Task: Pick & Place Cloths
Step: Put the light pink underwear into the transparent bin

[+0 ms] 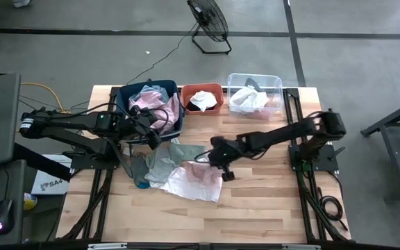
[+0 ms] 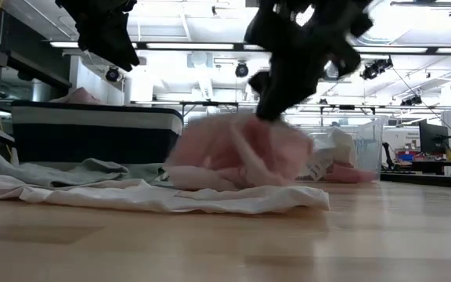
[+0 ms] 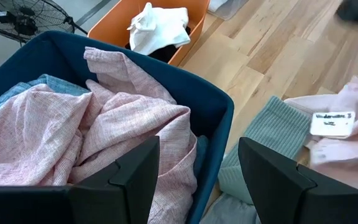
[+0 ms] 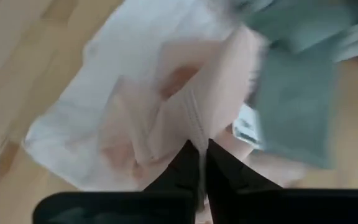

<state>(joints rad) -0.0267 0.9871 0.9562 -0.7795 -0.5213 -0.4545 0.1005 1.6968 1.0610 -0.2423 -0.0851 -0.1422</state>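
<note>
A heap of cloths lies mid-table: a white one (image 1: 194,184) spread flat, a grey-green one (image 1: 161,157) and a coral pink one (image 1: 201,169). My right gripper (image 1: 211,160) is over the heap, shut on the coral pink cloth (image 4: 185,106). My left gripper (image 3: 197,177) is open above the near rim of the blue bin (image 1: 124,97), which holds a large pale pink cloth (image 3: 73,130) over a blue-teal one (image 3: 48,84). An orange bin (image 1: 217,89) holds white and black cloths. My right gripper pinches a raised fold of the coral pink cloth (image 4: 194,134) between its two shut fingers (image 4: 185,163), coming from above and pointing down. In the low view the cloth (image 2: 233,153) rises in a peak to the fingers, and its lower part lies on the white cloth (image 2: 171,196).
Three bins stand in a row at the table's far edge: blue, orange and a clear one (image 1: 275,82) with a white cloth in it. A small blue-teal piece (image 1: 141,182) lies at the heap's left. Bare wood (image 1: 186,219) stretches along the near side.
</note>
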